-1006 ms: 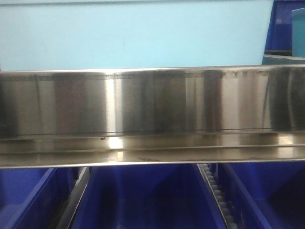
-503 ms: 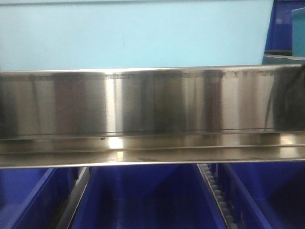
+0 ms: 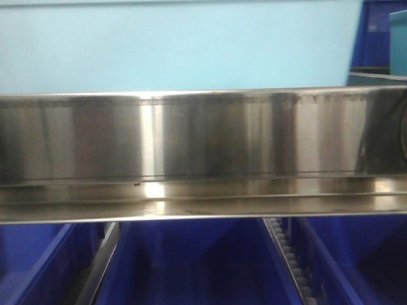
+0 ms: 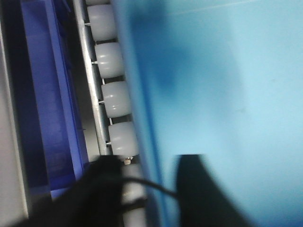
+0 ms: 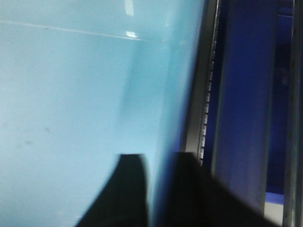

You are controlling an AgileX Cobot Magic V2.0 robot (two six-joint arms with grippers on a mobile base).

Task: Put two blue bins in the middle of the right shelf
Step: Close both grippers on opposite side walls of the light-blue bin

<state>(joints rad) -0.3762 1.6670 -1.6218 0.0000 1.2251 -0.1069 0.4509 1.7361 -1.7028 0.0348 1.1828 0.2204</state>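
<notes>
A pale sky-blue bin (image 3: 178, 47) fills the top of the front view, above a steel shelf rail. My left gripper (image 4: 151, 189) straddles the left wall of this blue bin (image 4: 227, 85), one dark finger outside by the rollers, the other inside. My right gripper (image 5: 161, 189) straddles the right wall of the bin (image 5: 71, 94) and is shut on it. Neither gripper shows in the front view. I see only this one pale bin clearly.
A brushed steel shelf rail (image 3: 203, 136) runs across the front view. Dark royal-blue bins (image 3: 197, 267) sit on the level below, split by a roller track (image 3: 286, 254). White rollers (image 4: 113, 99) and a dark blue bin (image 4: 47, 94) flank the left wall; another dark blue bin (image 5: 246, 118) flanks the right.
The pale bin's right edge has shifted slightly left in the front view. The shelf rail and the dark bins below have stayed put.
</notes>
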